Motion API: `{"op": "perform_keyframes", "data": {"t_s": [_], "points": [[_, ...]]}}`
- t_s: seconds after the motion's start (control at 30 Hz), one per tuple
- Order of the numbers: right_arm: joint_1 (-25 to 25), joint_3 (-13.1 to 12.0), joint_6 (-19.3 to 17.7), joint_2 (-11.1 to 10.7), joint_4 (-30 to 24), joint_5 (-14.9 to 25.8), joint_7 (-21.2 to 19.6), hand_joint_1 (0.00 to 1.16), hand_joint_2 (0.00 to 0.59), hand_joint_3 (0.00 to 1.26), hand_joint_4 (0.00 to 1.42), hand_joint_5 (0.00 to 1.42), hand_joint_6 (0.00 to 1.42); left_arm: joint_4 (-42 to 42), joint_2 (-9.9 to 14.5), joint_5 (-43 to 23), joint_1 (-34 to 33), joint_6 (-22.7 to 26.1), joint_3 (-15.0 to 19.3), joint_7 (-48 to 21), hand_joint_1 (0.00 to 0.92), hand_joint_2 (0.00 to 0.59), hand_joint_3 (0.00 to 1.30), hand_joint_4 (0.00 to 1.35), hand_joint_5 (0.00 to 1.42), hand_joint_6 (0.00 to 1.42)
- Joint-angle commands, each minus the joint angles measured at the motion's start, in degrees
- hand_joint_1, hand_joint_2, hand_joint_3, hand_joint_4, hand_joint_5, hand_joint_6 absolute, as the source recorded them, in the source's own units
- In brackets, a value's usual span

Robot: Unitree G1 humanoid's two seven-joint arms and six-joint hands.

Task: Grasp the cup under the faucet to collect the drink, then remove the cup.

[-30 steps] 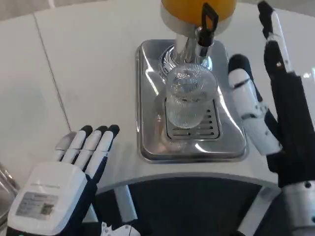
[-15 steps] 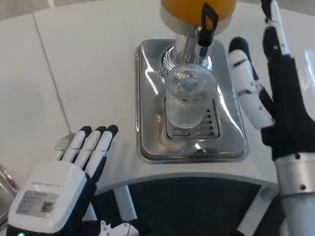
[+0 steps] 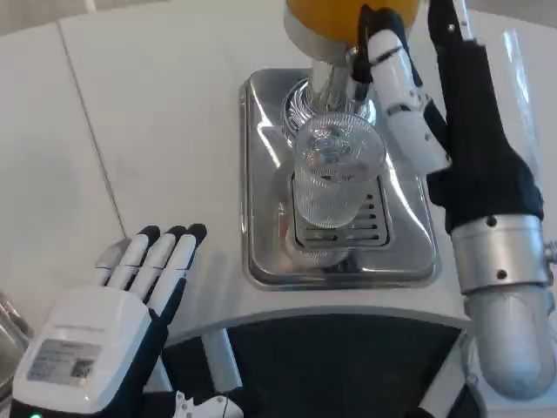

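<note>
White tabletop carries a steel drip tray, with the orange dispenser at the tray's far end. A clear ribbed cup stands empty on the tray's grille, directly beneath the faucet. Over the past second the right hand has swung forward from beside the tray, and a fingertip now passes over the faucet lever; its fingers are extended and hold nothing. Pouring looks about to begin. Near the tray's front left, the left hand is held still above the table, fingers straight, empty.
</note>
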Motion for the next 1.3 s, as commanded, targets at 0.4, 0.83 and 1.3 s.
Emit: {"op": "perform_keyframes", "data": {"t_s": [0.4, 0.83, 1.3], "points": [[-1.93, 4.15, -0.14, 1.28, 3.23, 2.32, -0.24, 0.05, 0.521, 0.0, 0.0, 0.0, 0.0, 0.52, -1.29, -0.92, -0.54, 1.31, 0.32, -0.55, 0.022, 0.034, 0.0, 0.0, 0.0, 0.06], [0.94, 6.57, 0.62, 0.42, 3.4, 2.69, 0.46, 0.06, 0.522, 0.0, 0.0, 0.0, 0.0, 1.55, -0.73, -2.01, -0.47, 0.75, 0.9, -0.17, 0.022, 0.034, 0.0, 0.0, 0.0, 0.06], [-3.32, 7.73, 3.3, -3.81, 3.32, -3.7, 4.74, 0.0, 0.487, 0.03, 0.0, 0.0, 0.0, 2.87, -1.15, -2.18, -1.83, 0.96, 0.3, -0.15, 0.022, 0.034, 0.0, 0.0, 0.0, 0.06]]}}
